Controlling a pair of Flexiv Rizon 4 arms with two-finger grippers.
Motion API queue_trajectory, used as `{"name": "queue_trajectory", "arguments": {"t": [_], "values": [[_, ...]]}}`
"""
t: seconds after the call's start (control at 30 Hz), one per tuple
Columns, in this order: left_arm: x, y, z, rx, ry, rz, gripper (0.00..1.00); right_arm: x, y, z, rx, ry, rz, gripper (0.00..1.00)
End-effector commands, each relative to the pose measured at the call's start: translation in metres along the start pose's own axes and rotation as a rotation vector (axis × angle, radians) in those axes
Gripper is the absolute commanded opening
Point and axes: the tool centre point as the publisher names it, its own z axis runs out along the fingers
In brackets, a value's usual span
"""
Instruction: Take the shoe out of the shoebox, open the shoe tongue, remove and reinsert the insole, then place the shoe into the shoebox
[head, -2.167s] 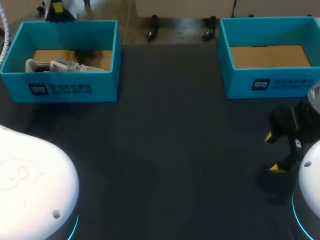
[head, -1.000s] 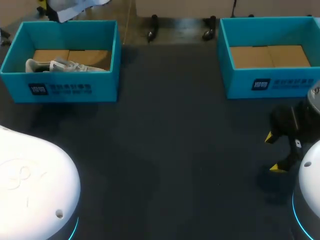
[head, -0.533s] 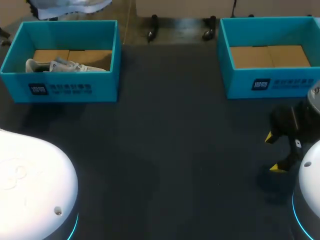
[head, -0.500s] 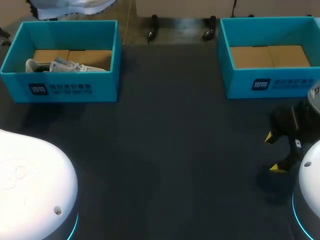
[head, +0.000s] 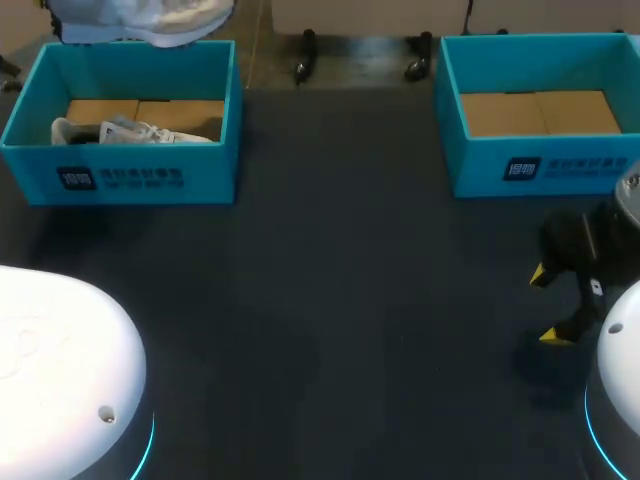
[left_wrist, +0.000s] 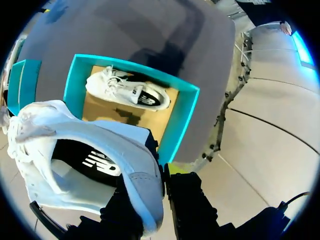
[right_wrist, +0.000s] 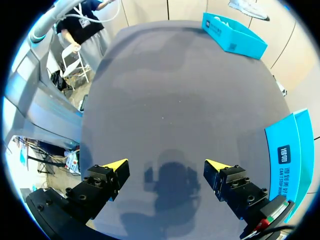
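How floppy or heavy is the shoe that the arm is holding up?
Probably light: the shoe hangs above the box, pinched only at one edge by the left gripper. Its soft upper looks likely to flex or sag, while the sole should keep its shape. Gripped off-centre, it may tilt or swing when moved.

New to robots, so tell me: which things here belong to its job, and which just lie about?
In use: white shoe, held up by left end effector; left box.
Lying about: second shoe in that box; right box; right end effector, open.
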Motion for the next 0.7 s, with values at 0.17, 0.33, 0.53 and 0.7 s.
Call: {"name": "queue_trajectory", "arguments": {"t": [0.17, 0.33, 0.53, 0.7], "values": [[0.007, 0.034, 0.017, 0.059, -0.028, 0.052, 0.0, 0.001, 0.0, 0.001, 0.002, -0.001, 0.0, 1.0], [0.011, 0.04, 0.03, 0.057, -0.005, 0.091, 0.0, 0.001, 0.0, 0.001, 0.002, -0.001, 0.0, 1.0], [0.008, 0.045, 0.058, 0.131, 0.026, 0.077, 0.0, 0.001, 0.0, 0.001, 0.002, -0.001, 0.0, 1.0], [0.006, 0.044, 0.077, 0.145, 0.03, 0.071, 0.0, 0.001, 0.0, 0.001, 0.002, -0.001, 0.0, 1.0]]}}
